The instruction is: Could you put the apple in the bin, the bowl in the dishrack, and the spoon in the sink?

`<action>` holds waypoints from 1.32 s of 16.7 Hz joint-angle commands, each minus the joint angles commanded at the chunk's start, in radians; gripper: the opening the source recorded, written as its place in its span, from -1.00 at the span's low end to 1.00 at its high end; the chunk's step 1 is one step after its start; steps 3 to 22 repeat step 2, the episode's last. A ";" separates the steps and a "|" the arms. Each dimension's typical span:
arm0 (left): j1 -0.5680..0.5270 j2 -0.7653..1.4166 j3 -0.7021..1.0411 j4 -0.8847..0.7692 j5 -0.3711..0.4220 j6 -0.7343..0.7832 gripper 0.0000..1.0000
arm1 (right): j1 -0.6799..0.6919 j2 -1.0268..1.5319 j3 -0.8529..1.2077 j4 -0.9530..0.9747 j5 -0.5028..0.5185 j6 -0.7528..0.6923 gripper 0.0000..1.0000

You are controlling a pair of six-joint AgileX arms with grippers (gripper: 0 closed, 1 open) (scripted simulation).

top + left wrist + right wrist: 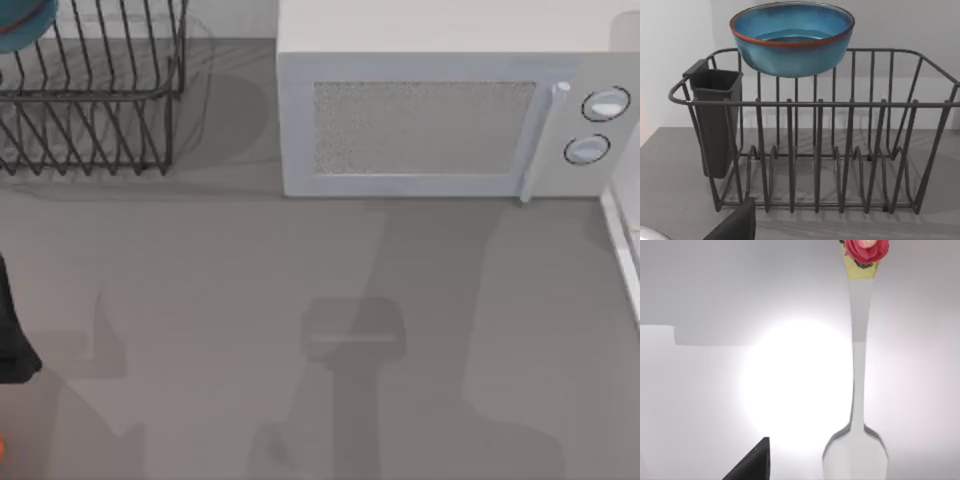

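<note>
The teal-blue bowl with a reddish rim sits high at the back of the black wire dishrack, also seen as the bowl and dishrack at the table's far left. My left gripper is open, in front of the rack and apart from the bowl. A white spoon with a pink flower on its handle end lies on a bright white surface. My right gripper hangs open above it without touching it. A red-orange sliver shows at the near left edge; I cannot tell if it is the apple.
A white microwave stands at the back, right of the rack. A white rim runs along the table's right edge. A dark cutlery holder hangs on the rack. My left arm is at the left edge.
</note>
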 joint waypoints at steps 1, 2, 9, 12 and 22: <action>0.000 0.000 0.000 0.000 0.000 0.000 1.00 | 0.000 0.000 0.000 0.000 0.000 0.000 1.00; 0.000 0.000 0.000 0.000 0.000 0.000 1.00 | 0.000 0.000 0.000 0.000 0.000 0.000 1.00; 0.000 0.000 0.000 0.000 0.000 0.000 1.00 | 0.000 0.000 0.000 0.000 0.000 0.000 1.00; 0.000 0.000 0.000 0.000 0.000 0.000 1.00 | 0.000 0.000 0.000 0.000 0.000 0.000 1.00; 0.000 0.000 0.000 0.000 0.000 0.000 1.00 | 0.000 0.000 0.000 0.000 0.000 0.000 1.00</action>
